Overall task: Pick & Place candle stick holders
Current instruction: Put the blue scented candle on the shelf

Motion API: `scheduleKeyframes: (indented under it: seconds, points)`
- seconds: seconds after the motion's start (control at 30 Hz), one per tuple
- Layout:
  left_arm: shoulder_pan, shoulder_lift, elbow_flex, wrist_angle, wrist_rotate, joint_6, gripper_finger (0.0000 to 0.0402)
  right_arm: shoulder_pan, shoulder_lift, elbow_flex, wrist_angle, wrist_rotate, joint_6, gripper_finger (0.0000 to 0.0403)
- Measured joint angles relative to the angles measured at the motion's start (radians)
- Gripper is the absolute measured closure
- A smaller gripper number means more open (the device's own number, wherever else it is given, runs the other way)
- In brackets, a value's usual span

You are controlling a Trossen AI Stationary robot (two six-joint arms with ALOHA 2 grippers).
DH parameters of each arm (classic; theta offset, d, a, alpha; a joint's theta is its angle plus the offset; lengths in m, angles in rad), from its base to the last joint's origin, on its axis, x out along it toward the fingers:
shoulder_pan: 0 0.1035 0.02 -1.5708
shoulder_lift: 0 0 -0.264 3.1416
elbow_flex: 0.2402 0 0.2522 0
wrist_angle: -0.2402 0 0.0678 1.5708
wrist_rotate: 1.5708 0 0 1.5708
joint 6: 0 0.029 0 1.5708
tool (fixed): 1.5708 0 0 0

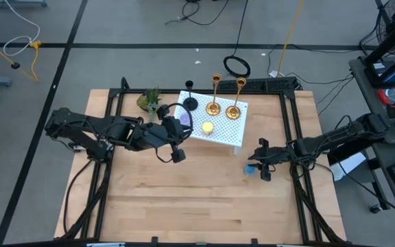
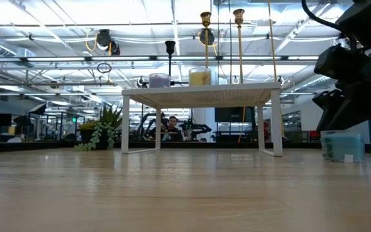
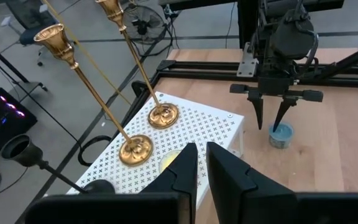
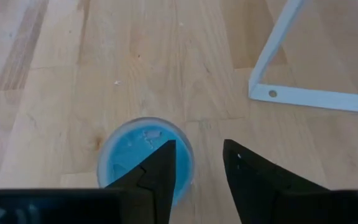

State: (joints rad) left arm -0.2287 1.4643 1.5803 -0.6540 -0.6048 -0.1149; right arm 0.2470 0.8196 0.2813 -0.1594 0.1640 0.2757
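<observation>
Two brass candle stick holders (image 1: 213, 108) (image 1: 234, 110) stand upright on their round bases on the white perforated stand (image 1: 233, 134); they also show in the left wrist view (image 3: 135, 149) (image 3: 162, 114). The shorter black holder (image 1: 190, 103) stands at the stand's far left corner (image 3: 98, 185). My left gripper (image 3: 201, 149) hovers above the stand's left part, slightly open and empty. My right gripper (image 4: 197, 155) is open, pointing down just above a small blue candle jar (image 4: 143, 152) on the table to the right of the stand; I see no touch.
A yellow candle (image 1: 208, 127) and a purple one (image 2: 158, 80) sit on the stand. A small green potted plant (image 1: 149, 100) stands at the table's far left. The near half of the wooden table (image 1: 197, 206) is bare. Black frame rails (image 1: 297, 137) run along the table's sides.
</observation>
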Motion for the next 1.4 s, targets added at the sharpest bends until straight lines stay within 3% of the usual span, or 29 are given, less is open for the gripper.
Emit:
scheduleKeyframes:
  seconds: [0.23,0.57,1.0,1.2,1.4]
  points:
    - [0.0,0.0,0.0,0.0,0.0,-0.007,0.036,-0.003,0.0,0.0,-0.003,0.058,-0.031,0.0323]
    - [0.0,0.0,0.0,0.0,0.0,-0.016,0.036,-0.045,0.0,0.0,-0.016,0.018,-0.034,0.0395]
    - [-0.006,0.0,0.0,-0.001,0.0,-0.016,0.036,-0.027,0.0,0.015,0.004,0.014,-0.026,0.0401]
    - [-0.022,0.0,0.0,-0.002,0.0,-0.016,0.036,0.006,0.0,0.115,-0.001,-0.086,-0.027,0.0402]
    - [-0.029,0.0,0.0,-0.002,0.0,-0.01,0.036,0.021,0.007,0.265,0.03,-0.086,-0.083,0.0402]
